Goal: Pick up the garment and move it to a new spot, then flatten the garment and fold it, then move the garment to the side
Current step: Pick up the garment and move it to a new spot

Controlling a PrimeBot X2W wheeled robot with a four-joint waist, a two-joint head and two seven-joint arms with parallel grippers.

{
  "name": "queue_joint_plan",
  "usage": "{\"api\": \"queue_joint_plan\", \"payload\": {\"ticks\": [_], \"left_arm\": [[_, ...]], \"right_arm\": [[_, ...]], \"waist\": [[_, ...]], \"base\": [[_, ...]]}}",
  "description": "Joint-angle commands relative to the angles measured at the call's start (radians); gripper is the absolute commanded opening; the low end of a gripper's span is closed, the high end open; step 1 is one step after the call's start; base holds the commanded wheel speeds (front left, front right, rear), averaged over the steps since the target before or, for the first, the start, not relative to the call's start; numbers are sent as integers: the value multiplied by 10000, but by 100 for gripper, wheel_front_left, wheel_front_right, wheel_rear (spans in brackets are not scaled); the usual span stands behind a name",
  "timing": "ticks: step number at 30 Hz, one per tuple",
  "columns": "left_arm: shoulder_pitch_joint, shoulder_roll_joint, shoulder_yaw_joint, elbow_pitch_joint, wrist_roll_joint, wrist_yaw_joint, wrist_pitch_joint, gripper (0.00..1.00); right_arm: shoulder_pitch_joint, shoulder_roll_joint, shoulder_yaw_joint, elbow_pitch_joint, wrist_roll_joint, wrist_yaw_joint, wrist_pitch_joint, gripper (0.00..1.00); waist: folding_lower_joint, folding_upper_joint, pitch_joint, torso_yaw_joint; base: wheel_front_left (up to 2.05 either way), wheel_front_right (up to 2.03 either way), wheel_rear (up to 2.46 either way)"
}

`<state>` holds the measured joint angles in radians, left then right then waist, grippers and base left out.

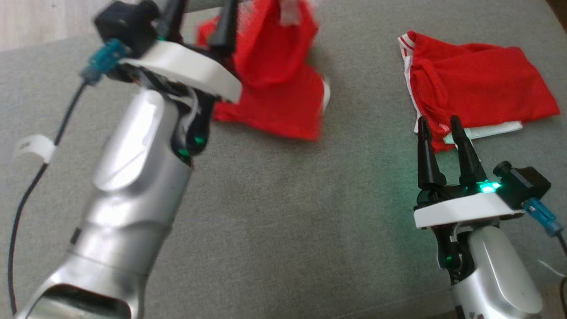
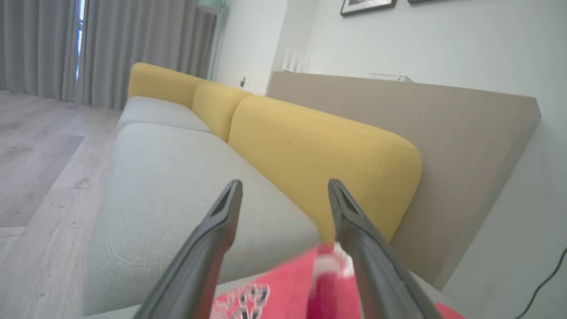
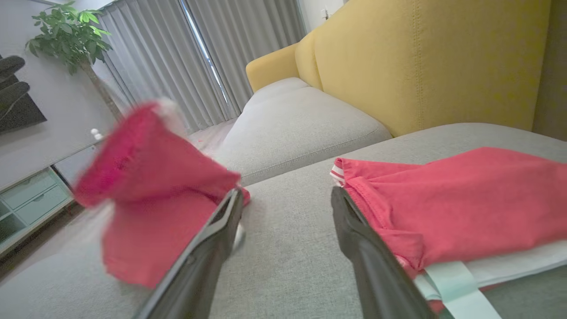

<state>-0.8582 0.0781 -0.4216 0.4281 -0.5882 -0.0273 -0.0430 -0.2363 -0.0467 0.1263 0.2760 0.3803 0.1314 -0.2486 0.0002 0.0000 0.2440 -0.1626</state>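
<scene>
Red garment (image 1: 274,88) blurred, bunched in peak, lower part on grey cushion (image 1: 283,212).

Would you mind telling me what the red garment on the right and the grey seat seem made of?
Red garment on the right: soft matte knit, probably cotton; it creases and drapes. Grey seat: matte woven upholstery, fine weave visible.

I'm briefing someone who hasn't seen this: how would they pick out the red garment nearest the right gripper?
On the grey sofa seat, look to the robot's right, just beyond the right gripper. The red garment there lies spread over a white layer and has white-striped trim, unlike the other red garment, bunched by the left gripper.
</scene>
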Motion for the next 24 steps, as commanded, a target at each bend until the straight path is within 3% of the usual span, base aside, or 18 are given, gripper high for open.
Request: {"api": "queue_joint_plan", "payload": {"ticks": [1, 8, 16, 24], "left_arm": [[-418, 274, 409, -205, 75, -22, -181, 100], [323, 1077, 820, -26, 129, -156, -1163, 100], [3424, 1962, 856, -1151, 253, 84, -1694, 100], [6161, 1489, 855, -2452, 124, 711, -2065, 100]], "right_arm": [[-251, -35, 197, -268, 73, -7, -103, 100], [34, -35, -106, -207, -139, -7, -126, 100], [613, -35, -395, -208, -455, -7, -96, 100], [946, -35, -393, -304, -567, -7, 140, 100]], "waist": [[-2, 0, -12, 41], [-2, 0, -467, 900], [-2, 0, -1170, 2076], [-2, 0, -1518, 2605]], "base": [[0, 0, 0], [0, 0, 0], [0, 0, 0], [0, 0, 0]]}}
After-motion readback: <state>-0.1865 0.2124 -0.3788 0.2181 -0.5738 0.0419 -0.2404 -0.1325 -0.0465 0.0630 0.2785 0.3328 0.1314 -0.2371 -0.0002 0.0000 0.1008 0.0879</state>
